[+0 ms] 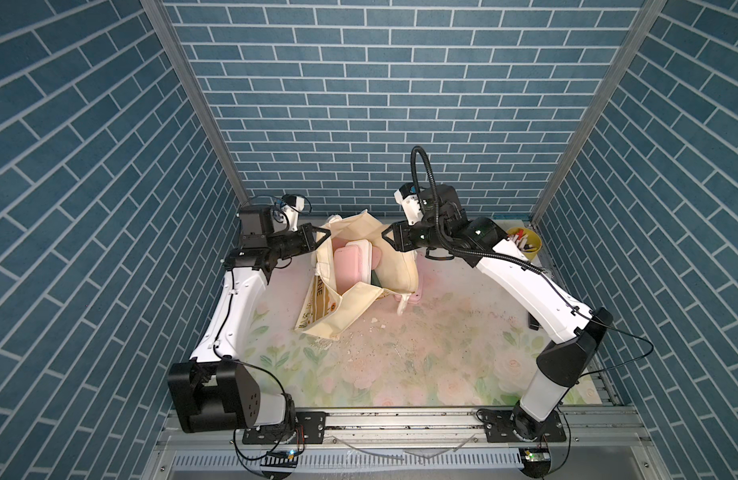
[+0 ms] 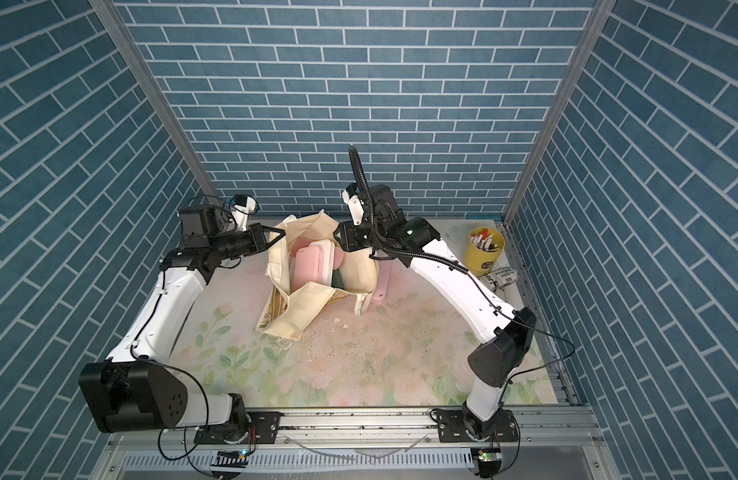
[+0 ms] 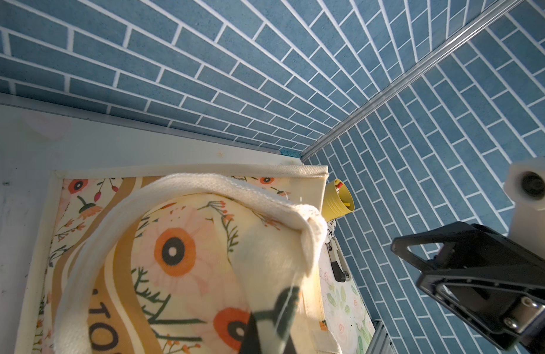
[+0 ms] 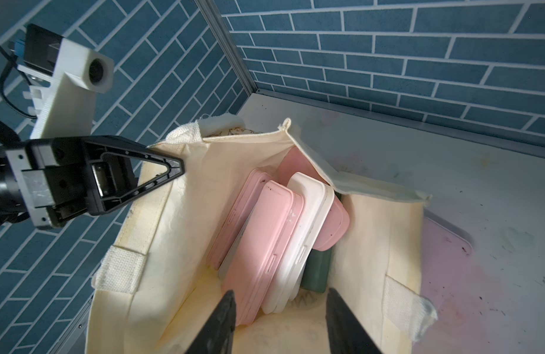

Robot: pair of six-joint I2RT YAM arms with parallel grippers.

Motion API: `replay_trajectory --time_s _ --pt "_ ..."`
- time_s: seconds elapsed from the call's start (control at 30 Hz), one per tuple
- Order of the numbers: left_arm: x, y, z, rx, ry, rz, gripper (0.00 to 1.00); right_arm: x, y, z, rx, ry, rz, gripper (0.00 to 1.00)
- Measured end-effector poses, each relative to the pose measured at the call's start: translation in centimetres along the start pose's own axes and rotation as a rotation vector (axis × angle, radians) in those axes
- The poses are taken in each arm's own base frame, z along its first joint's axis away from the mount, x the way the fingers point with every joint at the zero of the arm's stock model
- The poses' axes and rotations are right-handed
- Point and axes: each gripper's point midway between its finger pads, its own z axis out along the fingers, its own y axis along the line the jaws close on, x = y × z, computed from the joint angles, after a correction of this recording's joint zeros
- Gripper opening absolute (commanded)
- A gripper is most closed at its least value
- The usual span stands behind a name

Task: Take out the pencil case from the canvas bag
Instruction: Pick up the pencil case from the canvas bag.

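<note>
Right fingers (image 4: 225, 321) sit closest in the right wrist view: apart, empty, poised over the mouth of the canvas bag (image 4: 179, 245). Straight ahead of them, inside the bag, flat cases stand on edge in a pack. Front pink pencil case (image 4: 259, 245) sits nearly in line with the gap. White case (image 4: 308, 220) is pressed to its far side, green case (image 4: 317, 269) beyond that. Left fingers (image 4: 174, 167) are together, clamped on the bag's rim opposite, holding the mouth open.

Left wrist view: the printed bag front and a cream handle (image 3: 185, 180) fold over the left fingertips. Yellow pen pot (image 3: 338, 199) is well beyond.

Both top views: the bag slumps between the two sets of fingers, cases exposed. Another pink case (image 2: 382, 286) lies on the tabletop (image 1: 400, 365) outside the bag, on the right fingers' side.

Judgement: come down straight, straddle only the front pink case's top edge, close across its thin side, draw out along its length. The left pinch should keep the rim taut. Risk: catching the white case or cloth too.
</note>
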Motion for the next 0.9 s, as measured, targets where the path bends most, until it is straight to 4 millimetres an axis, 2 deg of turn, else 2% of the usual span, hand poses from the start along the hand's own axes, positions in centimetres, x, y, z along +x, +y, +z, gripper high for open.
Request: replay_trajectory --time_s 0.37,0.5,0.63,0.7,0.9 --pt "2.0 -1.9 -0.2 0.024 -0.006 0.056 0.0 3.4 0.0 5.1 0.007 0.08 0.115 0.47" --pt "2.7 -2.5 0.0 0.029 -0.036 0.074 0.0 5.5 0.0 6.7 0.026 0.1 0.144 0.51" --pt "2.9 -2.6 0.0 0.029 -0.077 0.078 0.0 8.6 -1.4 8.4 0.079 0.129 0.188 0.54" --pt "2.8 -2.4 0.0 0.024 -0.087 0.079 0.0 9.5 -1.9 8.9 0.099 0.126 0.211 0.54" --pt "2.9 -2.6 0.1 0.038 -0.082 0.088 0.0 9.4 -2.4 9.4 0.106 0.091 0.27 0.54"
